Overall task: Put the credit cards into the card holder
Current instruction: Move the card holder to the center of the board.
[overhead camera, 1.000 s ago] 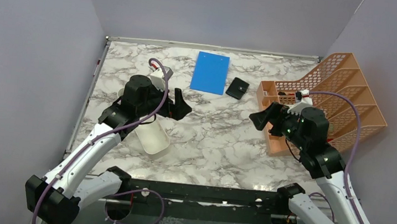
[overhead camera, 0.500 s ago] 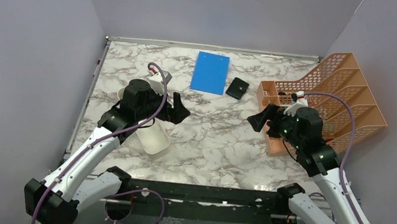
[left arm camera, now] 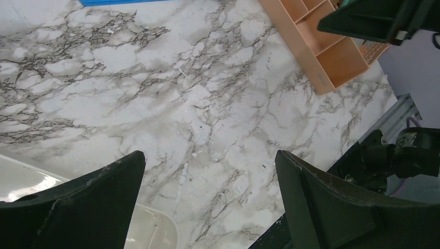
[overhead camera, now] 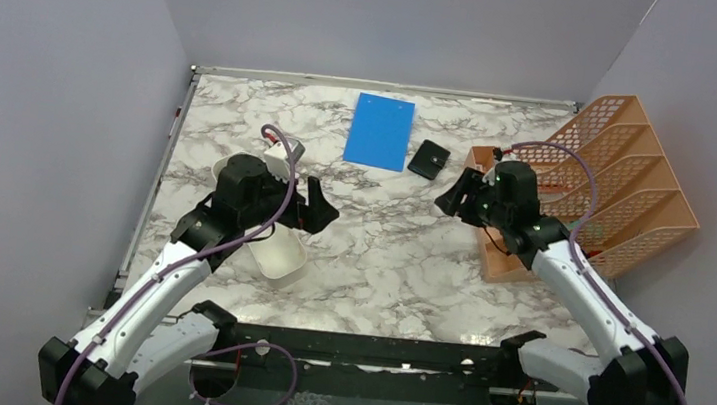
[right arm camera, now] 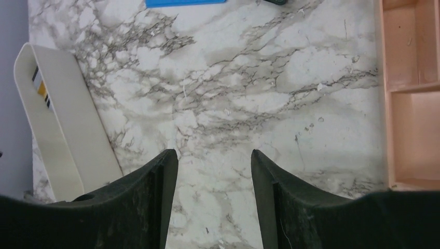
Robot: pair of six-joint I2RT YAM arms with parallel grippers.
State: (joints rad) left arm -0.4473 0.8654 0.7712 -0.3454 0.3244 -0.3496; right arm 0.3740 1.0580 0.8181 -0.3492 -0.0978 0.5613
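Note:
The card holder is a small black folded case lying shut near the back, right of the blue board; a sliver of it shows at the top edge of the right wrist view. A small yellowish and dark patch shows inside the white tray and looks like the credit cards' edges. My right gripper is open and empty above bare marble, a little in front and to the right of the card holder. My left gripper is open wide and empty, just right of the tray.
The white oblong tray lies under my left arm. The blue board lies at the back centre. The orange mesh rack stands at the right, close to my right arm.
My right arm has swung back and to the left, away from the rack front and toward the card holder. My left gripper has drawn slightly nearer and lower. Nothing was grasped.

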